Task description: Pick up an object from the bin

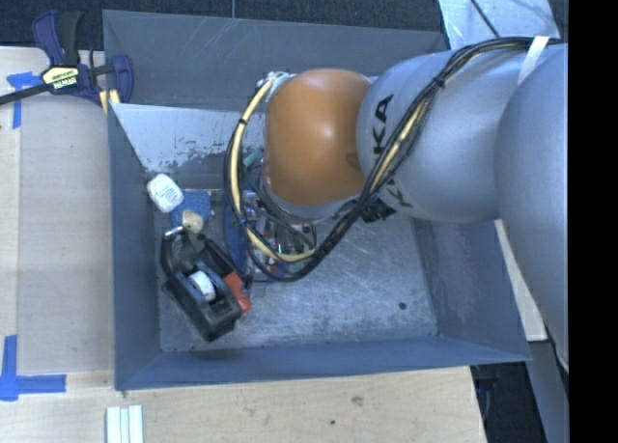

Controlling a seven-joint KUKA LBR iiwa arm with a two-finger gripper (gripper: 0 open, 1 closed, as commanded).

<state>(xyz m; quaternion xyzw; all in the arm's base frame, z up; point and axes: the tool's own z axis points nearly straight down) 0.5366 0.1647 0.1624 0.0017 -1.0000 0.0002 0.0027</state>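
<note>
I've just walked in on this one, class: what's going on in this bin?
A robot arm reaches into the grey bin from the right. Its orange-covered wrist is lowered over the bin's middle. Just to its left, on the bin floor, lie a black gadget with white and red parts and a small white bottle. Whether anything is being held can't be made out under the wrist.

Arm: one, grey; we log it entering from the right, its bulky link angled leftward.
Wrist cover: orange, domed, turned up toward the camera.
Cables: yellow and black, looped round the cover's left side and underneath.
Claw: pointing down, mostly hidden beneath the cover.
</note>
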